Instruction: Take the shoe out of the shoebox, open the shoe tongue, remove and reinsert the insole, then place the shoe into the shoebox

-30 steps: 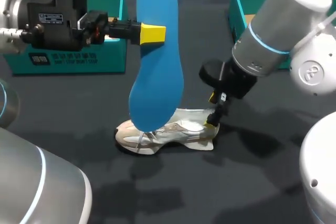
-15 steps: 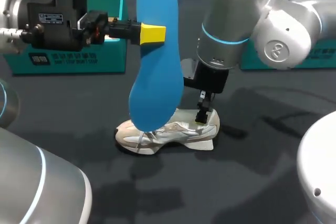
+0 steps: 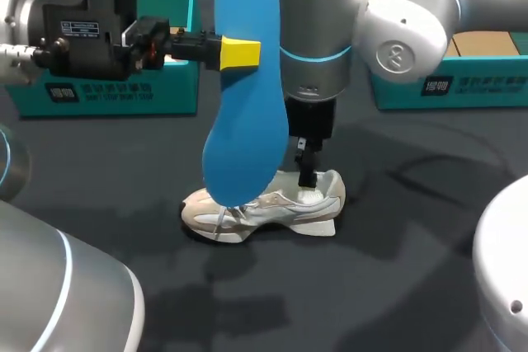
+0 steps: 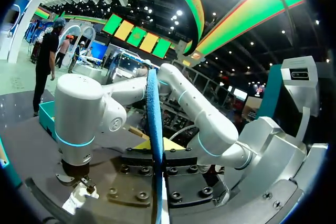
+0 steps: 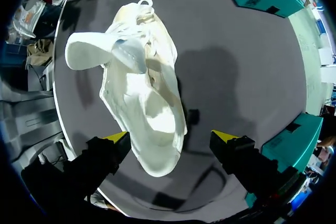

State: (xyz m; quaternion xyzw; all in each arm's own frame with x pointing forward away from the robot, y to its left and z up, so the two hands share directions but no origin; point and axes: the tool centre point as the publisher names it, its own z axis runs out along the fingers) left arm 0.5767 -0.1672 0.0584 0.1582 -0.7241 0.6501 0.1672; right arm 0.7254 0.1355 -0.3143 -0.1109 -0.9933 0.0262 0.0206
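**Insole out and in the air, shoe sitting on the table**

The left gripper [image 3: 242,53] is pinching the blue insole [image 3: 244,88] from both sides near its top end. The insole hangs upright, and its lower end is in front of the toe half of the shoe [image 3: 272,208] in the head view. From the left wrist cam you only get the insole [image 4: 154,129] edge-on, running straight out between the fingers.

The right gripper [image 5: 172,139] is pointing straight down over the heel end of the shoe [image 5: 144,93]. Its fingers are spread wide with the heel between them. I can't tell if either tip is actually touching it. In the head view that gripper [image 3: 307,172] sits right at the shoe's collar.

The shoe is white and stands on its sole on the dark table [image 3: 412,245], about mid-table, toe left and heel right. Its tongue [image 5: 89,53] is flipped out toward the toe, so the inside is wide open.

There are two teal boxes at the far edge:
- **Far-left box** [image 3: 115,92]: the left arm mostly hides the inside, so I can't say what's in it.
- **Far-right box** [image 3: 462,84]: the bit of interior I can see is plain brown.
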